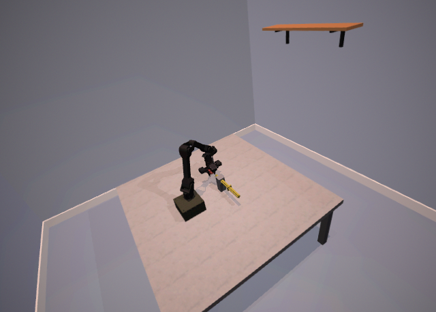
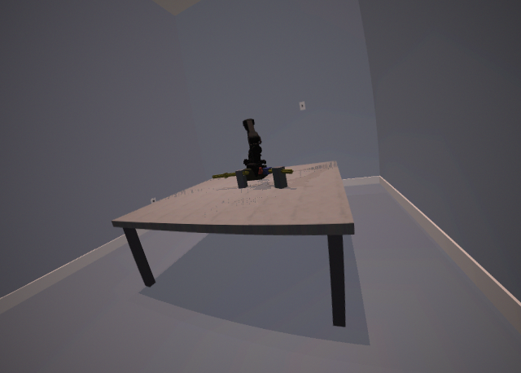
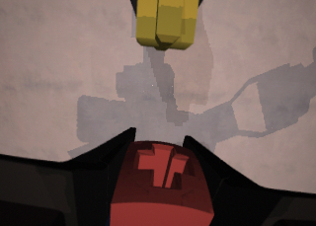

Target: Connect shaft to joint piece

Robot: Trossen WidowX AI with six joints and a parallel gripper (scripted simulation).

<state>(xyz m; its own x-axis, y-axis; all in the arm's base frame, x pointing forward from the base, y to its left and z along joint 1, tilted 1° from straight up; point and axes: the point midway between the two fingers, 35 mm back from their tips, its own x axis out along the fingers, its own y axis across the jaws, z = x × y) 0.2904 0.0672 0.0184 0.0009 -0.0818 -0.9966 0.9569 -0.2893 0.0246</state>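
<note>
My gripper (image 3: 159, 136) (image 1: 210, 170) (image 2: 256, 172) is shut on the red square joint piece (image 3: 161, 188) (image 1: 211, 172) (image 2: 260, 170), one black finger on each side. The piece's cross-shaped opening (image 3: 163, 168) faces outward. In the wrist view the blunt end of a yellow shaft (image 3: 167, 20) stands ahead of the opening with a gap of bare table between them. That shaft (image 1: 231, 189) (image 2: 223, 175) runs through a dark block (image 1: 221, 184) (image 2: 241, 178). A second dark block (image 2: 279, 177) carries another yellow shaft (image 2: 287, 171); in the top view it is hidden behind the arm.
The arm's base (image 1: 189, 206) stands on the pale table (image 1: 246, 231) (image 2: 294, 209) just left of the blocks. An orange shelf (image 1: 313, 26) hangs high on the far wall. The table's edges are far from the blocks.
</note>
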